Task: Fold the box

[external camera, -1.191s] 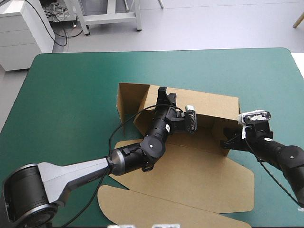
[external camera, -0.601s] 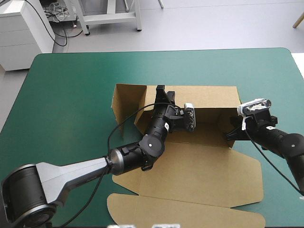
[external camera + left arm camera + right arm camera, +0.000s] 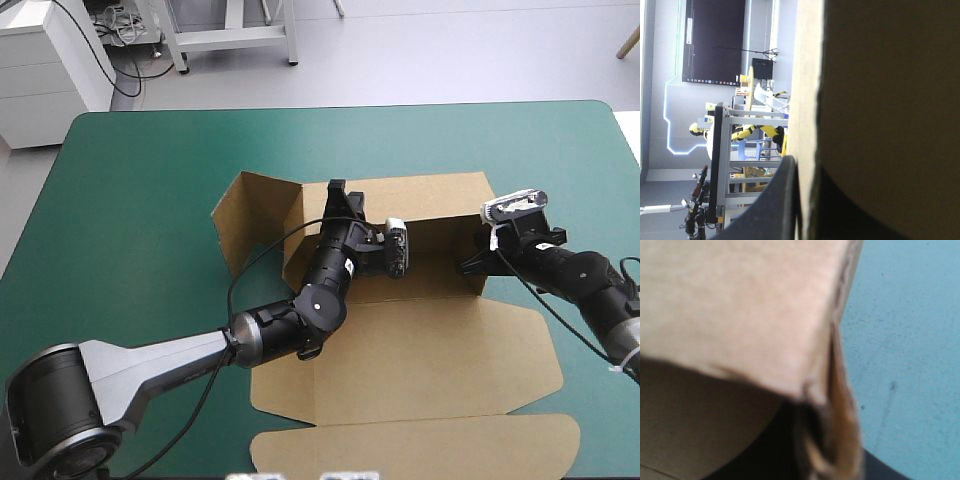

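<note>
Box point(image 3: 425, 300) has swung square to the table point(image 3: 130, 180) edges since earlier and sits mid-table. Left gripper point(image 3: 341, 196) pinches the back wall point(image 3: 430, 203) at its top edge; right gripper point(image 3: 468, 266) pinches the right end wall. Back wall's up, left end flap point(image 3: 250, 220) splayed out, lid point(image 3: 420, 360) flat. Roughly a third done, I'd judge.
</note>
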Motion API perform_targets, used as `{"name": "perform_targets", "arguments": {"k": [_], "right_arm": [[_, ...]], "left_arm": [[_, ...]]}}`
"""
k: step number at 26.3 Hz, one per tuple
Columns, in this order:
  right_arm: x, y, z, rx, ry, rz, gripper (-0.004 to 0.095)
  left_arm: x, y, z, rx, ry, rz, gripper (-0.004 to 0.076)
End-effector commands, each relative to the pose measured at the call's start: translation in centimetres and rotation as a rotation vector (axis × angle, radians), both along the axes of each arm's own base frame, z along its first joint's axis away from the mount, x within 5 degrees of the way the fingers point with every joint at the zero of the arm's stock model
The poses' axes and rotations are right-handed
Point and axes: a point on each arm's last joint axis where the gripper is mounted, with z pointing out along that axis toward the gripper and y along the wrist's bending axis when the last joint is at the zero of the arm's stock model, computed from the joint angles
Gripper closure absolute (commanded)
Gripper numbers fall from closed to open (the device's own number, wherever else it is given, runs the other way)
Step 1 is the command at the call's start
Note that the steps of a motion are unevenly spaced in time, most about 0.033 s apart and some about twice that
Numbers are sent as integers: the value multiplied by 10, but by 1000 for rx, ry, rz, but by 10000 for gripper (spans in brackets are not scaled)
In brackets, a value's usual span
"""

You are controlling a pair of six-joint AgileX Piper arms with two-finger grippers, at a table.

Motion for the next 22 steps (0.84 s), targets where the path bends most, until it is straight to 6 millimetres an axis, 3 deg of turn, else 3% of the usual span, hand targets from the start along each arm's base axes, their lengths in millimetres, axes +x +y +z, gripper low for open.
{"name": "perform_targets", "arguments": {"k": [1,6,14,18,22], "right_arm": [[-3,19,11,13,-9,77,914],[-4,18,7,-28,30,54,914],[-7,18,5,-35,71,63,914],[-8,16,3,-50,91,55,914],[-9,15,2,-64,120,50,914]], "left_arm": [[-7,-4,5,-40,32,-45,731],[-7,-3,6,-39,26,-34,671],[-7,-3,6,-39,27,-36,301],[-14,-6,10,-32,6,-42,330],[-27,-12,34,-88,-56,-22,377]]}}
